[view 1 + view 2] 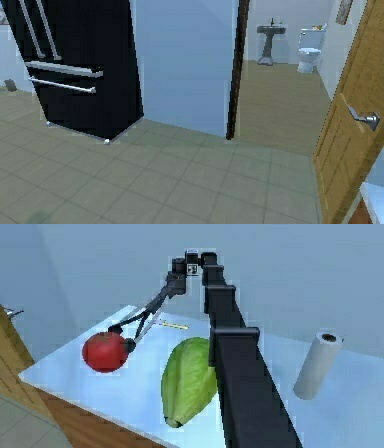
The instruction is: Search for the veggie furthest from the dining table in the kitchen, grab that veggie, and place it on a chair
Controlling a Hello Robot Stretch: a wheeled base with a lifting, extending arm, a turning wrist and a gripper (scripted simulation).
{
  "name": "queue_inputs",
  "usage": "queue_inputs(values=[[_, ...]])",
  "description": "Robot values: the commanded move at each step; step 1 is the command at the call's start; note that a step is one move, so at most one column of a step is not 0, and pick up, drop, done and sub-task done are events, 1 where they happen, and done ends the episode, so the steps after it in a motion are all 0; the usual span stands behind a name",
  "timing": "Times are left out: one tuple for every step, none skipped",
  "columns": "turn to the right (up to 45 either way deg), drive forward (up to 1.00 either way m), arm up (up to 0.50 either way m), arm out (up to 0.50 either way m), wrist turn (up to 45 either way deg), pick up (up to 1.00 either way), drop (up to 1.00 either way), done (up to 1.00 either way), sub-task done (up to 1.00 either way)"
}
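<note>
A: Kitchen, no doubt about it. The big black fridge (80, 65) stands at the forward view's left, with tiled floor (150, 180) in front and a wooden door (350, 130) at the right edge. How far along does the robot look?

B: Somewhere in the first half, by my reading. The search seems done, because it's drawn up at the pale table (120, 389) where two veggies lie. A long green lettuce (190, 379) lies just beside the arm, and a red tomato (105, 352) sits toward the arm side view's left. The grab looks like the step in hand. The carry and the chair are all left to do.

A: Which one is it after?

B: The tomato, judging from the reach. It sits on the table, not lifted.

A: Talk me through the arm.

B: The arm (240, 354) runs well out over the table, past the lettuce. At its far end the wrist points toward the view's left and the claw (127, 336) slants down, its tips right at the tomato's upper side.

A: Has it got it?

B: Can't tell. The tomato rests on the table right at the tips, so there's no saying whether the claw grips it.
</note>
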Motion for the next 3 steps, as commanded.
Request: queue_inputs(values=[[0.0, 0.00, 0.00, -0.48, 0.0, 0.00, 0.00, 0.00, 0.00], [-30.0, 0.00, 0.00, 0.00, 0.0, 0.00, 0.00, 0.00, 0.00], [0.0, 0.25, 0.00, 0.00, 0.0, 0.00, 0.00, 0.00, 0.00]])
